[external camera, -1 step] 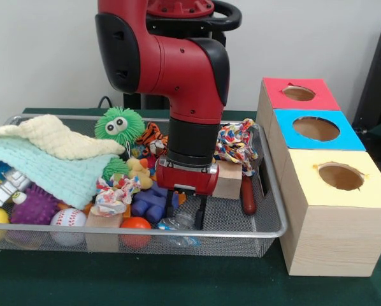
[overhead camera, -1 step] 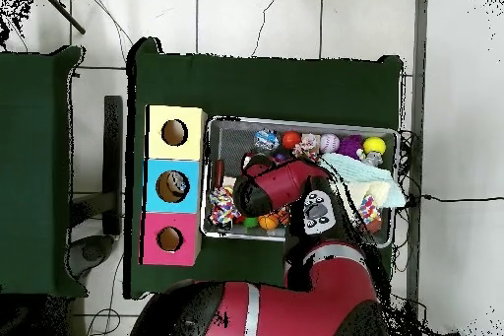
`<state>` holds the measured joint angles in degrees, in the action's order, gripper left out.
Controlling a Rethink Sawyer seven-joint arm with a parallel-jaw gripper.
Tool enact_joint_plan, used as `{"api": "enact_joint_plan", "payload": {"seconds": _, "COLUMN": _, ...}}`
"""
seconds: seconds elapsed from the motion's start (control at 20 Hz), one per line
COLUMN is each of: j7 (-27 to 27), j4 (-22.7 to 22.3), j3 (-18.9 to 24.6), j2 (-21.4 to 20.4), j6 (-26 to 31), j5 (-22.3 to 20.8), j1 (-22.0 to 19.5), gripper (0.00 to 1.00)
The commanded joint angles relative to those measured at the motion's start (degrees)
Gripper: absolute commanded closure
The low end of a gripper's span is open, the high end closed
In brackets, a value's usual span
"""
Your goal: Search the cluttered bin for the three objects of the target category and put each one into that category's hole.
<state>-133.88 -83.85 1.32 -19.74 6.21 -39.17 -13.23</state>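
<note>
Lab: tiled floor [overhead camera, -1 step: 256,17], loose cables [overhead camera, -1 step: 264,19].

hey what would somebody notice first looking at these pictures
The big red arm reaches down into the middle of a wire mesh bin crammed with toys. Beside the bin stand three wooden boxes with round holes, topped red, blue and yellow. A fuzzy green ball with googly eyes peeks out behind pale blankets.

Cluttered wire bin [external camera, -1 step: 267,191] beside three-holed boxes [external camera, -1 step: 318,127]
</note>
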Motion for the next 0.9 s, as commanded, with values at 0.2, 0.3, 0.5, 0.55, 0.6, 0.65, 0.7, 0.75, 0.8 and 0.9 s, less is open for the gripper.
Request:
{"api": "enact_joint_plan", "payload": {"seconds": 0.2, "j7": -2.9, "j4": 5.2, "j3": -0.4, "j2": 5.6, "j6": -3.2, "j5": -0.1, "j1": -3.2, "gripper": 1.0}}
{"api": "enact_joint_plan", "payload": {"seconds": 0.3, "j7": -3.3, "j4": 5.4, "j3": -1.1, "j2": 5.8, "j6": -3.4, "j5": 0.0, "j1": -2.6, "gripper": 0.0}}
{"api": "enact_joint_plan", "payload": {"seconds": 0.5, "j7": -4.6, "j4": 5.9, "j3": -2.6, "j2": 6.2, "j6": -5.2, "j5": 0.3, "j1": -1.6, "gripper": 0.0}}
{"api": "enact_joint_plan", "payload": {"seconds": 0.55, "j7": -5.0, "j4": 6.1, "j3": -3.2, "j2": 6.4, "j6": -5.9, "j5": 0.4, "j1": -1.0, "gripper": 0.0}}
{"api": "enact_joint_plan", "payload": {"seconds": 0.6, "j7": -6.2, "j4": 6.8, "j3": -5.2, "j2": 7.0, "j6": -7.8, "j5": 0.9, "j1": 0.3, "gripper": 0.0}}
{"api": "enact_joint_plan", "payload": {"seconds": 0.65, "j7": -6.6, "j4": 7.2, "j3": -6.2, "j2": 7.4, "j6": -9.0, "j5": 1.3, "j1": 1.0, "gripper": 0.0}}
{"api": "enact_joint_plan", "payload": {"seconds": 0.7, "j7": -7.3, "j4": 7.9, "j3": -8.2, "j2": 8.1, "j6": -11.2, "j5": 2.1, "j1": 2.3, "gripper": 0.0}}
{"api": "enact_joint_plan", "payload": {"seconds": 0.75, "j7": -7.3, "j4": 8.2, "j3": -8.9, "j2": 8.4, "j6": -11.9, "j5": 2.6, "j1": 2.7, "gripper": 0.0}}
{"api": "enact_joint_plan", "payload": {"seconds": 0.8, "j7": -7.0, "j4": 8.3, "j3": -9.3, "j2": 8.6, "j6": -12.4, "j5": 3.1, "j1": 2.9, "gripper": 0.0}}
{"api": "enact_joint_plan", "payload": {"seconds": 0.9, "j7": -6.3, "j4": 8.7, "j3": -10.1, "j2": 9.0, "j6": -13.6, "j5": 4.1, "j1": 3.2, "gripper": 0.0}}
